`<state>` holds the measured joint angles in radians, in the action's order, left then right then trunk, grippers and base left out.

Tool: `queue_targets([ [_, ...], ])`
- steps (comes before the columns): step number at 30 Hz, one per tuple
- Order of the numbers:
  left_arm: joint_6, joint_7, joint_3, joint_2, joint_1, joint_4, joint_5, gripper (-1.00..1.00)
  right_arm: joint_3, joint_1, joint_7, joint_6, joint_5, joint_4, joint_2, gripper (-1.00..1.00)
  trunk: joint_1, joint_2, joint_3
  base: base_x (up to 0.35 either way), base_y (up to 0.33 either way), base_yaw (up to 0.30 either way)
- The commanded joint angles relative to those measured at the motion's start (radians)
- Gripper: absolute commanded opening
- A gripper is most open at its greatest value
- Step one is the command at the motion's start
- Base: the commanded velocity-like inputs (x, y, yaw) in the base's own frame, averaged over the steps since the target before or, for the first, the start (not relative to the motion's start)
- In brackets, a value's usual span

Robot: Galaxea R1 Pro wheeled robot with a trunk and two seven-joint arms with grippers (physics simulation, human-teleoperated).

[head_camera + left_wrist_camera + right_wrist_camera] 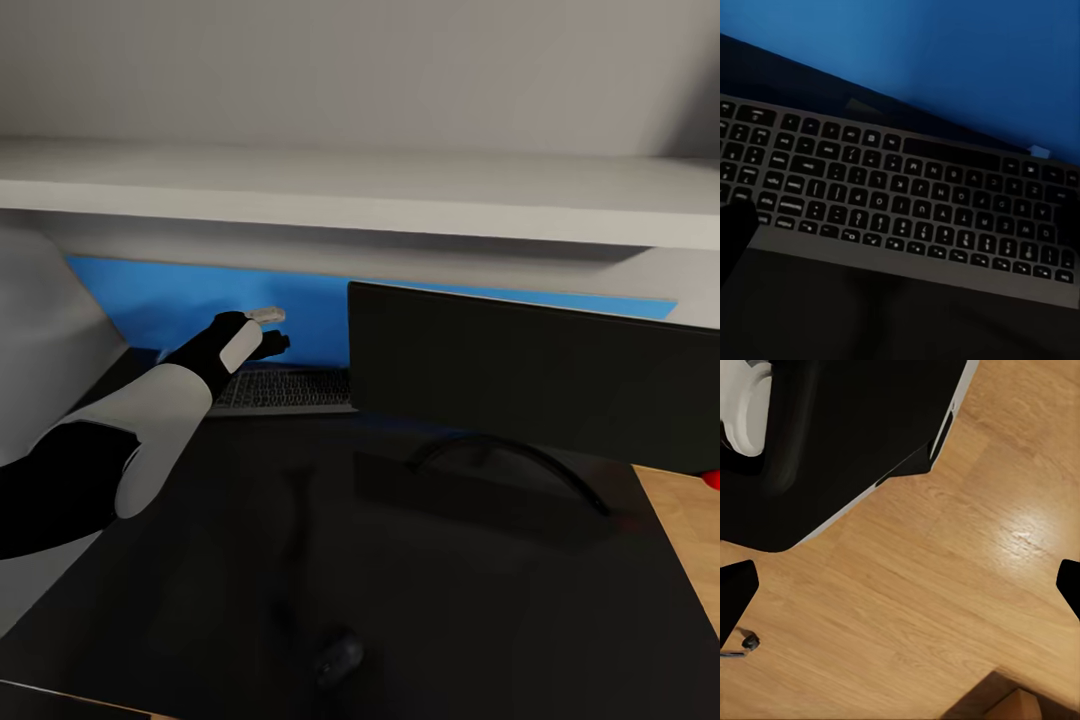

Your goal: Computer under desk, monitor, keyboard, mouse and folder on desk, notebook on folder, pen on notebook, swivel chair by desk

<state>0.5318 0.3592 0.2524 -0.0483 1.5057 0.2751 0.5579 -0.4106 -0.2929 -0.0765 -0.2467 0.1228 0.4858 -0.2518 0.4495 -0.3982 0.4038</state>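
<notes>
Left tool (268,330) above keyboard (900,206) by monitor (540,375), grip unclear; right tool (900,592) agape, empty (over wood floor (945,607)).

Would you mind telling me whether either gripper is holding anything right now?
Nothing is held: the left gripper hovers open above the keyboard, and the right gripper hangs open over bare floor.

My left gripper (268,330) hangs over the keyboard (285,390), hemmed by the blue back panel (180,300) behind and the monitor (530,375) alongside; the desk (250,560) foreground lies open save the mouse (340,655).
</notes>
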Motion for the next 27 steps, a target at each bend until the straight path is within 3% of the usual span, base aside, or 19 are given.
queue_targets([
  [1,0.003,0.008,0.008,0.000,0.001,0.002,0.010,1.00,-0.005,0.000,-0.002,-0.002,0.011,0.002,-0.001,1.00,0.001,-0.002,0.003,0.000,0.000,0.000],
  [27,-0.013,0.003,0.018,-0.001,-0.001,0.004,-0.002,1.00,-0.005,0.000,-0.002,-0.001,0.010,-0.003,-0.001,1.00,0.001,-0.002,0.045,0.000,0.000,0.000],
])
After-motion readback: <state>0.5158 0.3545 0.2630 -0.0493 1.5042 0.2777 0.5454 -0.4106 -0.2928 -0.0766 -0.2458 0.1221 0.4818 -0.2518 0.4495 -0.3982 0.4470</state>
